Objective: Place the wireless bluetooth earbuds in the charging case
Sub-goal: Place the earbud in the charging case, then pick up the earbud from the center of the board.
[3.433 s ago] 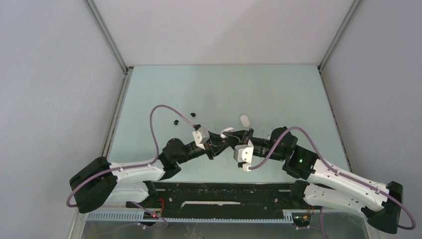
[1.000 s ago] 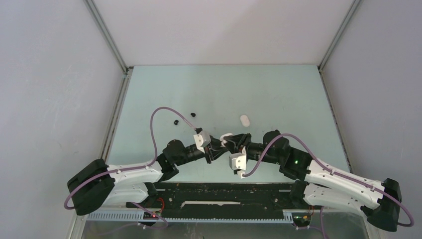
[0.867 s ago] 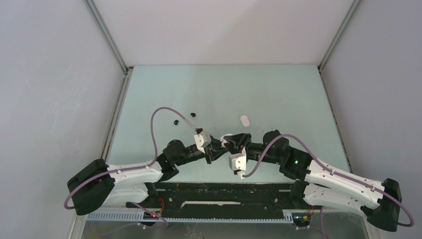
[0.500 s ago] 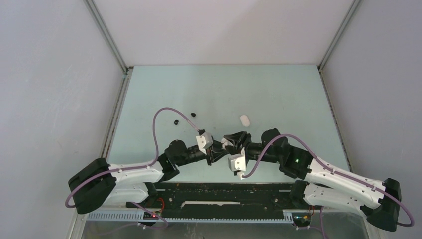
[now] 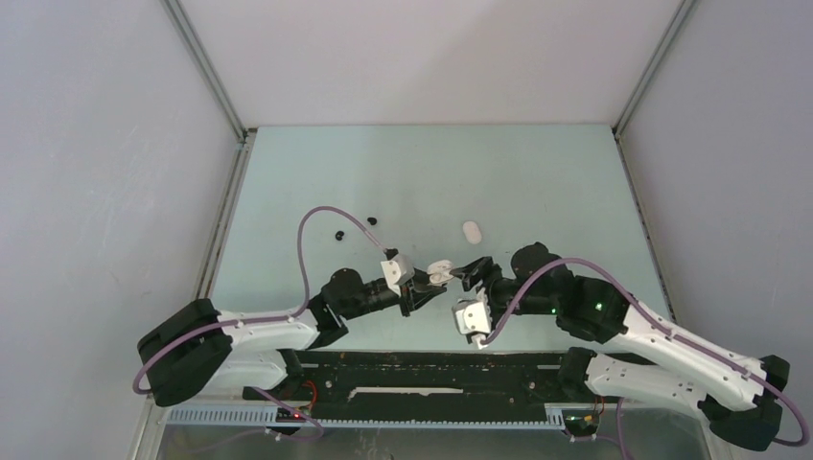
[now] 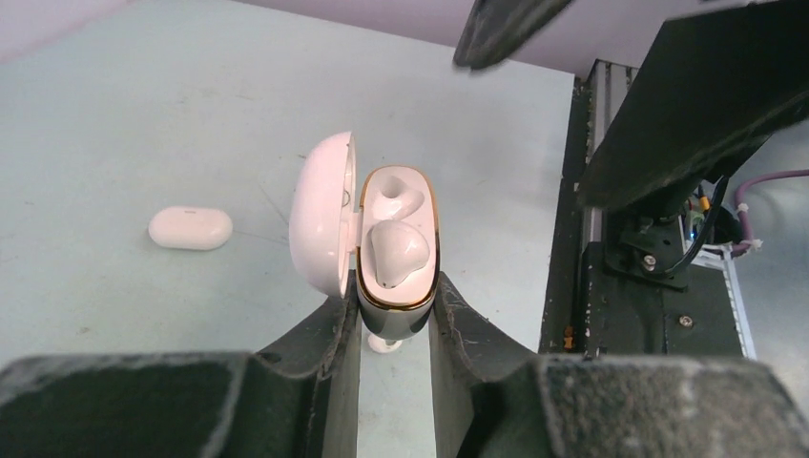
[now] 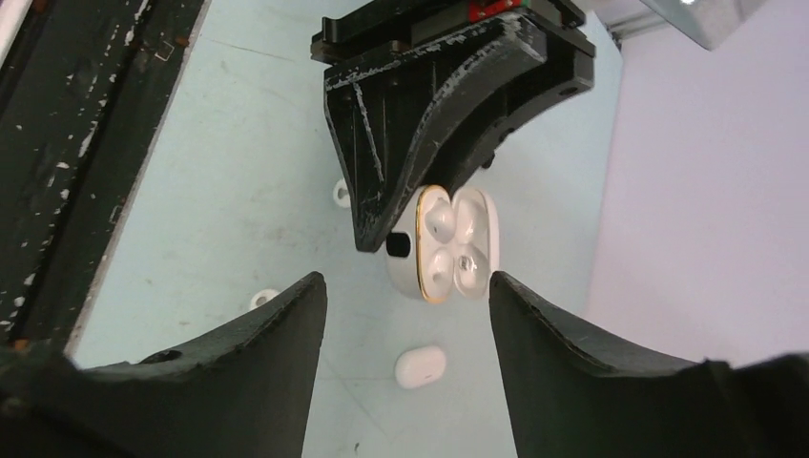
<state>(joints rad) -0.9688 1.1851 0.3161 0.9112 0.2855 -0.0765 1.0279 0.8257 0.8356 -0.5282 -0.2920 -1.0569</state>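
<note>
1. Now, your left gripper [image 6: 393, 320] is clamped on the lower body of the white charging case [image 6: 397, 250]. Its two fingers [image 6: 320, 339] are drawn in narrow and press the case from both sides.
2. You hold the case off the table [image 5: 431, 163], near the middle of the near edge. Its lid [image 6: 320, 215] is swung open to one side.
3. In the left wrist view, no white earbud sits in the well nearer the fingers. You cannot tell from either wrist view whether the farther well is filled.
4. Your right gripper [image 7: 403, 286] is spread wide and holds nothing. Its fingers [image 7: 253, 363] frame the open case without touching it.
5. From above, the right gripper [image 5: 472, 271] sits just right of the case [image 5: 439, 273] and the left gripper [image 5: 429, 281], close to them but apart.
6. Two loose white earbuds [image 7: 341, 194] lie on the table below the held case, the second one [image 7: 262, 299] nearer the right gripper.
7. A closed white case [image 5: 471, 231] rests on the table just beyond the grippers, a little to the right.
8. Two black earbuds [image 5: 372, 220] lie farther left, the second [image 5: 338, 234] just beside the first and well apart from both grippers.
</note>
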